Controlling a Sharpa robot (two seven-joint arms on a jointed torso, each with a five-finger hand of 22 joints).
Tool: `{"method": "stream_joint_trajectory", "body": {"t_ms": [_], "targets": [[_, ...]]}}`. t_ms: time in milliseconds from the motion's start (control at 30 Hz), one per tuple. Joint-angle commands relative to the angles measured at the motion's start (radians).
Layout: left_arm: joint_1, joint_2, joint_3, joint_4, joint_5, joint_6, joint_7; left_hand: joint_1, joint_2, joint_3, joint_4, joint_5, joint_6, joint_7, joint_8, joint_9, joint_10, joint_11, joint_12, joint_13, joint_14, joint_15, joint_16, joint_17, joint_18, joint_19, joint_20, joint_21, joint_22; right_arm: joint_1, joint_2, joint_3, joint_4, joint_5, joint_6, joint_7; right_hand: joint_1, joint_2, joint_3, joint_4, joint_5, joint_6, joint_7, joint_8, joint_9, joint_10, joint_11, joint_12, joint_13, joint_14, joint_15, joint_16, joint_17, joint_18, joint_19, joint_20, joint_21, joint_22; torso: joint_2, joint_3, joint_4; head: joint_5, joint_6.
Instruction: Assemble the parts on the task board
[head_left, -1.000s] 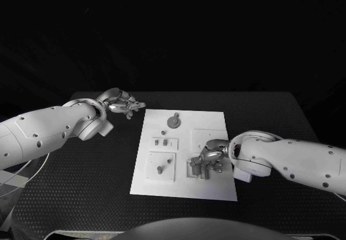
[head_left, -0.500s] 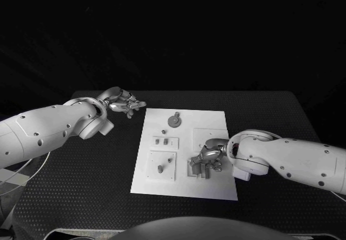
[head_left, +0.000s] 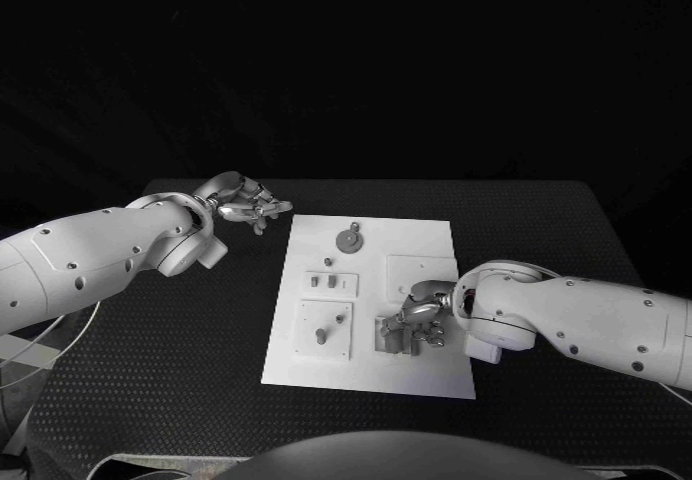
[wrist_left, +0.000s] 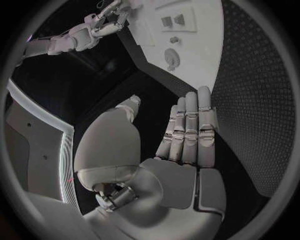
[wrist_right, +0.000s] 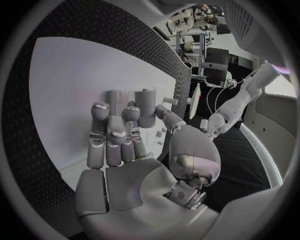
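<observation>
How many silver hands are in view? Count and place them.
2. The silver left hand hovers beyond the far left corner of the white task board; the silver right hand is over its near right part.

I count one task board (head_left: 418, 250) on one black table (head_left: 173, 340). Two hands: the left hand (head_left: 242, 206) and the right hand (head_left: 418, 315). On the board I make out one round disc part (head_left: 348, 240), plus several small grey upright parts (head_left: 330, 284); their exact number I cannot tell, some being hidden under the right hand
</observation>
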Motion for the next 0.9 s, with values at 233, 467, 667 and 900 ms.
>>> {"method": "stream_joint_trajectory", "body": {"t_ms": [233, 467, 667, 900], "targets": [[0.001, -0.002, 0.0, 0.004, 0.007, 0.011, 0.007, 0.01, 0.012, -0.013, -0.001, 0.0, -0.004, -0.003, 0.005, 0.0, 0.0, -0.002, 0.004, 0.001, 0.008, 0.0, -0.005, 0.002, 0.065, 0.006, 0.0, -0.006, 0.0, -0.008, 0.01, 0.0, -0.011, -0.006, 0.004, -0.012, -0.016, -0.012, 0.003, 0.01, 0.004, 0.006, 0.001, -0.002, 0.002, -0.002, -0.004, 0.007, -0.001, 0.003, -0.007, -0.006, 0.002, 0.031, 0.006, -0.002, -0.006, 0.018, 0.0, 0.0002, 0.0003, 0.004, 0.002], [0.001, -0.003, 0.0, 0.004, 0.007, 0.011, 0.006, 0.01, 0.013, -0.016, 0.0, 0.0, -0.005, -0.003, 0.004, 0.0, 0.0, -0.002, 0.004, 0.001, 0.008, 0.0, -0.006, 0.002, 0.065, 0.006, 0.0, -0.006, 0.0, -0.009, 0.013, 0.0, -0.017, -0.025, -0.013, -0.011, -0.029, -0.035, 0.008, 0.026, 0.004, 0.001, 0.002, -0.006, 0.003, -0.007, -0.003, 0.008, -0.002, 0.001, -0.007, -0.008, 0.003, 0.031, 0.006, -0.005, -0.007, 0.017, 0.0, 0.0, 0.0, 0.006, 0.002], [0.001, -0.003, 0.0, 0.004, 0.007, 0.012, 0.006, 0.011, 0.015, -0.018, 0.0, 0.0, -0.004, -0.003, 0.004, -0.001, 0.0, -0.002, 0.004, 0.001, 0.009, 0.0, -0.007, 0.002, 0.065, 0.006, 0.0, -0.007, 0.0, -0.009, 0.017, 0.0, -0.021, -0.027, -0.023, -0.009, -0.033, -0.049, 0.013, 0.034, 0.004, -0.001, 0.002, -0.008, 0.004, -0.009, -0.003, 0.01, -0.002, 0.001, -0.007, -0.008, 0.003, 0.031, 0.006, -0.006, -0.007, 0.017, 0.0, -0.0002, -0.0001, 0.006, 0.002], [0.001, -0.005, 0.0, 0.004, 0.007, 0.012, 0.006, 0.011, 0.015, -0.02, 0.0, 0.0, -0.004, -0.003, 0.004, -0.001, 0.0, -0.002, 0.004, 0.001, 0.009, 0.0, -0.007, 0.003, 0.065, 0.006, 0.0, -0.007, 0.0, -0.009, 0.019, 0.0, -0.026, -0.028, -0.03, -0.008, -0.034, -0.053, 0.015, 0.038, 0.004, -0.002, 0.003, -0.009, 0.005, -0.01, -0.003, 0.01, -0.002, 0.001, -0.007, -0.008, 0.003, 0.031, 0.007, -0.007, -0.007, 0.017, 0.0, -0.0001, -0.0001, 0.007, 0.001]]}}
